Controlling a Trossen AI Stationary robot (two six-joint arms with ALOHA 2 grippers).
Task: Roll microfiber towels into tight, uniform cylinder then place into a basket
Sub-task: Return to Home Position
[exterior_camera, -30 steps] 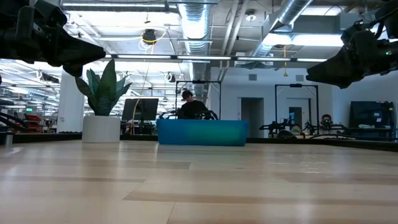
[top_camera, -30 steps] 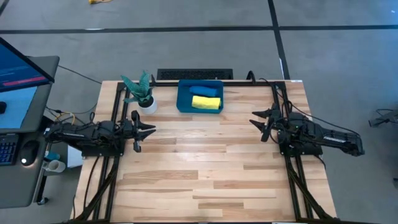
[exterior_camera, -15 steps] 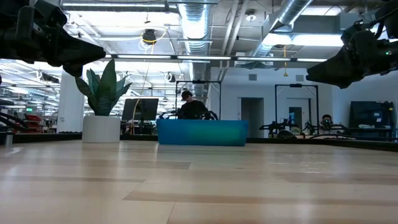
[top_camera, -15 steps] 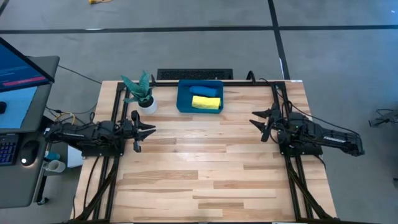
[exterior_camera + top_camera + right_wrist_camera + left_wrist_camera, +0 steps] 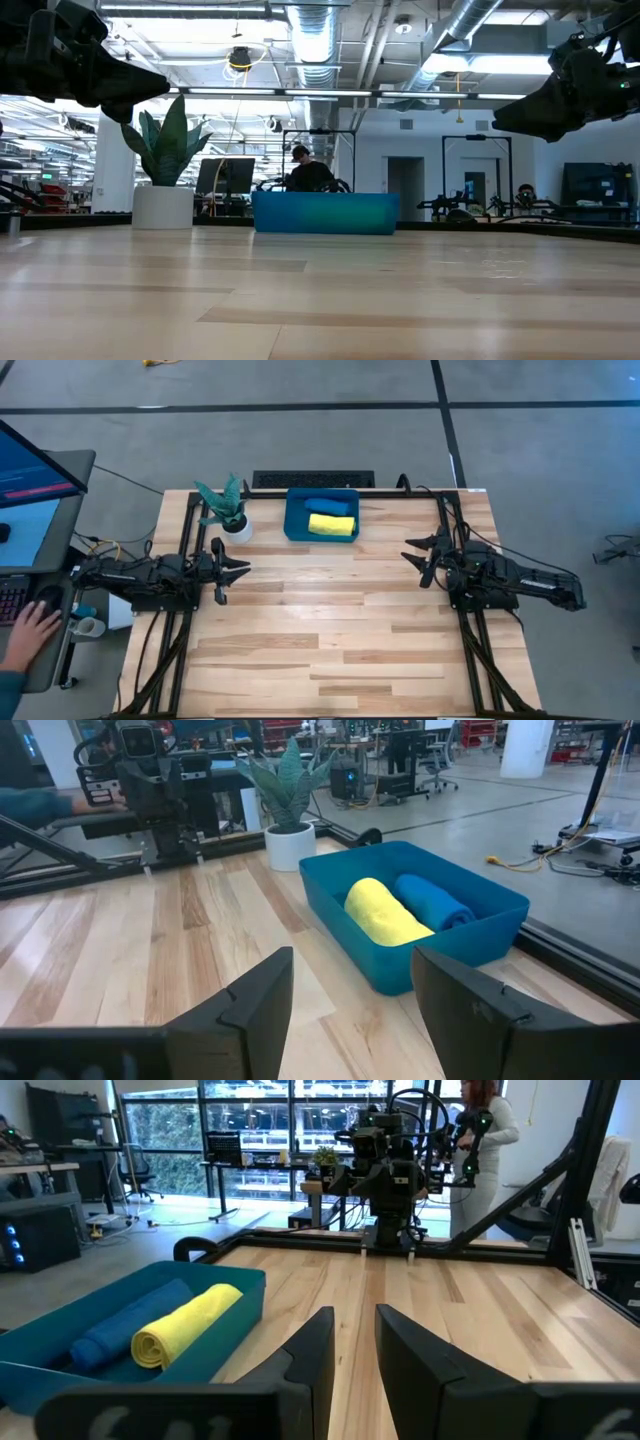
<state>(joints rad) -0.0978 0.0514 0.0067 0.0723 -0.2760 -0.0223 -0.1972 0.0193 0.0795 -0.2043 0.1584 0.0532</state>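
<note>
A person's hand sits far left, off the table. The left gripper hovers at the table's left side, slightly parted, empty. Beside a potted plant, the basket holds the blue towel and yellow towel, both rolled. The right gripper hovers opposite, partly open, empty. The task appears finished; nothing obstructs.

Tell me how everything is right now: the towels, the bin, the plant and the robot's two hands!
Yellow towel: rolled up, lying in the bin.
Blue towel: rolled up, beside the yellow one in the bin.
Bin: upright, holding both rolls.
Plant: upright in its white pot, beside the bin.
Left gripper: slightly open, empty, above the table.
Right gripper: open, empty, above the table.
</note>
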